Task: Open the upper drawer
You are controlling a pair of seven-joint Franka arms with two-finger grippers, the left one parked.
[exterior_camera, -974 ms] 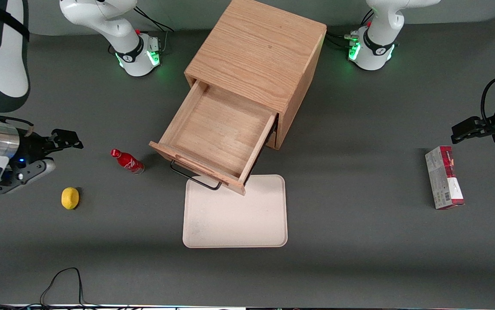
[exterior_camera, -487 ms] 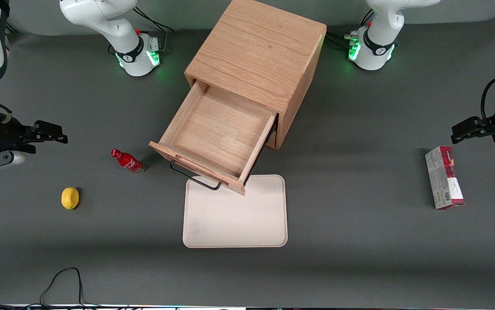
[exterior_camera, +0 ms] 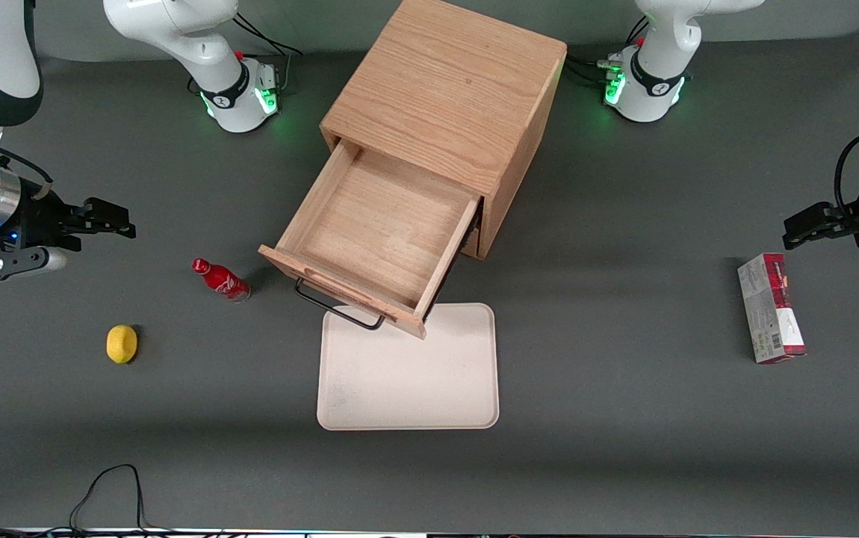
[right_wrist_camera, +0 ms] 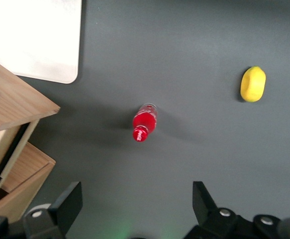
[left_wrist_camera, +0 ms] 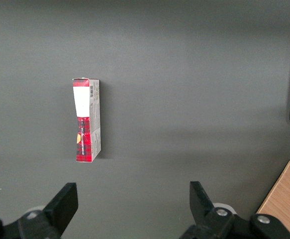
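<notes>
While the upper drawer (exterior_camera: pixel 377 243) stands pulled well out of the wooden cabinet (exterior_camera: pixel 448 104), its plain wooden inside lies bare to the front camera and holds nothing that can be seen. Its black wire handle (exterior_camera: pixel 336 306) hangs from the drawer front, and the front's corner reaches over the edge of the cream tray (exterior_camera: pixel 408 373), which lies flat on the dark grey table (exterior_camera: pixel 624 418) nearer to the front camera than the cabinet. Under the open drawer, the right wrist view shows the front of the 2nd, lower drawer (right_wrist_camera: pixel 20 181), which sits in the cabinet. The gripper (exterior_camera: pixel 104 220) hovers above the table toward the working arm's end, well apart from the drawer and its handle, with its 2 fingers spread wide and nothing between them; the right wrist view shows the same wide gap between the black fingers (right_wrist_camera: pixel 67 201). Between the gripper and the drawer, a small red bottle (exterior_camera: pixel 222 280) with a red cap stands on the table, near the drawer front but not touching it. A yellow lemon (exterior_camera: pixel 122 344) lies nearer to the front camera than the bottle, apart from it. Toward the parked arm's end of the table, a red and white carton (exterior_camera: pixel 771 317) lies flat on its side.
</notes>
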